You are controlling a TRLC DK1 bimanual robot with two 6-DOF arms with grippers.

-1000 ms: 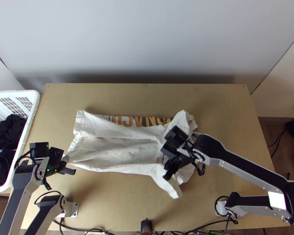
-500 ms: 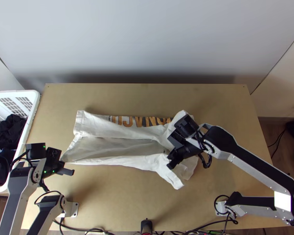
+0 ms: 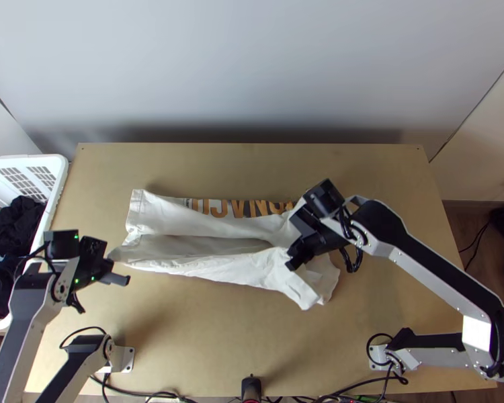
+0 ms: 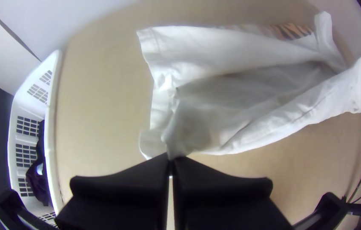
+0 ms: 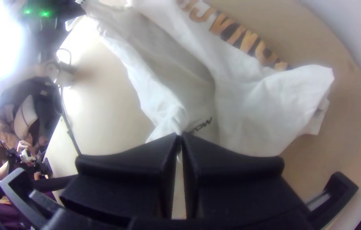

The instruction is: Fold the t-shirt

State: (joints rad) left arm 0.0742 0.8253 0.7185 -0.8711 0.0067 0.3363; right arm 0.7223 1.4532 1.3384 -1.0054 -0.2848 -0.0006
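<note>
Top view: white t-shirt [image 3: 198,224] on surface [image 3: 191,336], partly folded, print along far edge. Left pincer [image 3: 110,262] at its left end; right pincer [image 3: 294,246] near its right end.

Left wrist view: left pincer [image 4: 171,159] pinched on a t-shirt corner.

Right wrist view: right pincer [image 5: 180,137] pinched on t-shirt edge.

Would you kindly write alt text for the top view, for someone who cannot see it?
A partly folded white t-shirt on a light wooden table, pinched by the left end effector and right end effector. A white basket holds dark cloth at left.
</note>
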